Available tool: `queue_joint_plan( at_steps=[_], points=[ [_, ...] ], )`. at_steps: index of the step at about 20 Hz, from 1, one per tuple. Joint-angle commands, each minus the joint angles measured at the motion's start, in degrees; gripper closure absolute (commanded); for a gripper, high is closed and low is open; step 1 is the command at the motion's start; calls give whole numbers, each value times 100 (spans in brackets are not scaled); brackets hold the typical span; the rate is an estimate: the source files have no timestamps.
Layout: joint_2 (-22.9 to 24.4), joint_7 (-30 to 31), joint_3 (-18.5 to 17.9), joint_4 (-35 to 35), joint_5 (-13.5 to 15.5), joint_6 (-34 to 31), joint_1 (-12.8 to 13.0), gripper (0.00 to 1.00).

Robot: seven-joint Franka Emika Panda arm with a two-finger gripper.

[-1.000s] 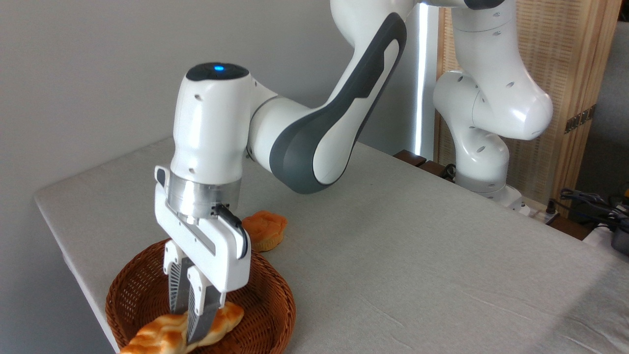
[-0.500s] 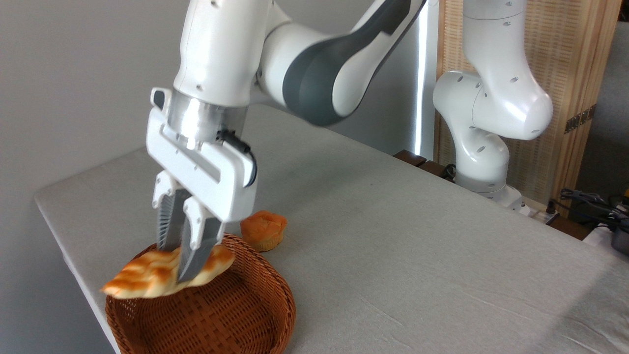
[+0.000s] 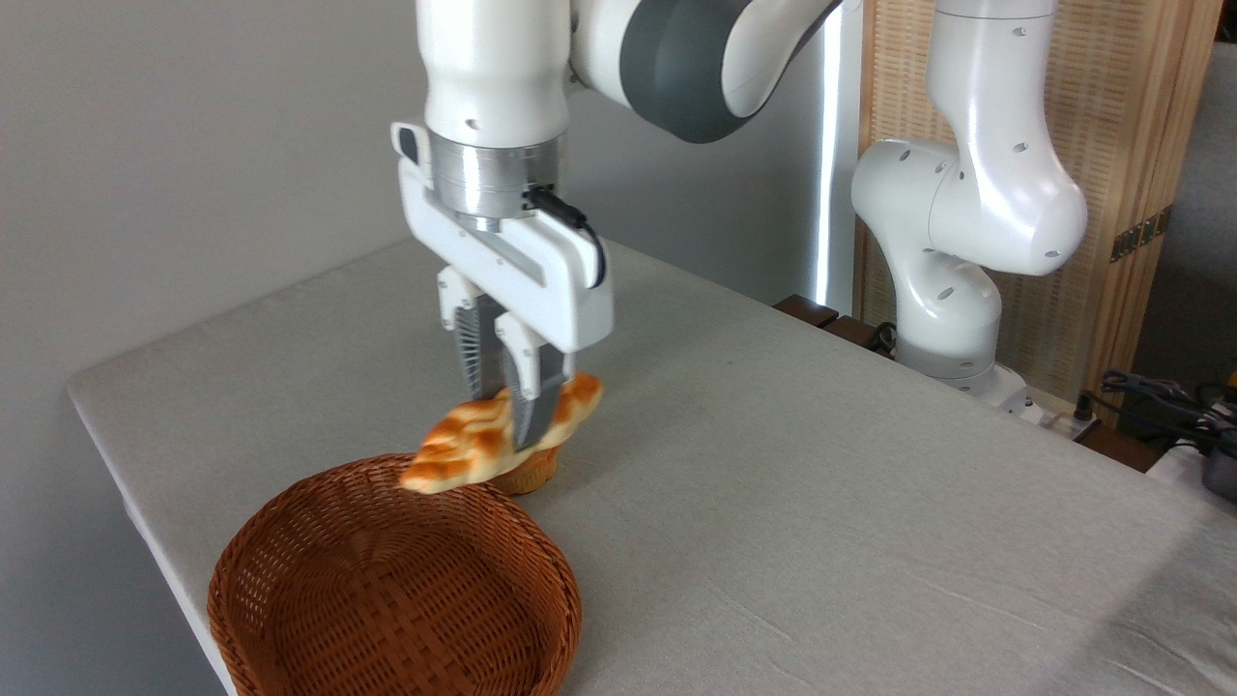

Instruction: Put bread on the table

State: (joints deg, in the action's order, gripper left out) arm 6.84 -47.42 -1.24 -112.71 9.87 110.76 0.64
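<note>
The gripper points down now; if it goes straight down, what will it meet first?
Probably the small orange bun, which shows just under the bread held in the gripper; depth is unclear, so it might reach the grey table beside it.

Bread (image 3: 480,440) golden-brown with cream braid patches; basket (image 3: 387,590) brown wicker weave; tabletop (image 3: 821,464) plain light grey; arm (image 3: 676,58) white-grey.

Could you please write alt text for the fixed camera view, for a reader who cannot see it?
A white robot arm's gripper holds a braided bread loaf in the air above a grey table, just behind an empty wicker basket. The loaf partly hides a small orange bun on the table.
</note>
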Motion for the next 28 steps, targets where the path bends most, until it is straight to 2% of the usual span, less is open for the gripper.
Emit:
queue_joint_plan(
  at_steps=[1, 6, 10, 11, 13, 14, 21, 28],
  points=[
    [537, -163, -60, -698, 86, -125, 50, 55],
    [766, -514, -60, -1419, 50, -99, 50, 54],
    [731, -523, -52, -1534, 50, 15, 59, 48],
    [705, -523, -52, -1543, 50, 50, 59, 40],
    [609, -523, -60, -1543, 50, 173, 59, 11],
    [556, -523, -52, -1543, 50, 270, 67, 2],
    [301, -514, 1, -1543, 42, 438, 76, 0],
    [292, -514, 10, -1534, 42, 446, 111, 0]
  ],
)
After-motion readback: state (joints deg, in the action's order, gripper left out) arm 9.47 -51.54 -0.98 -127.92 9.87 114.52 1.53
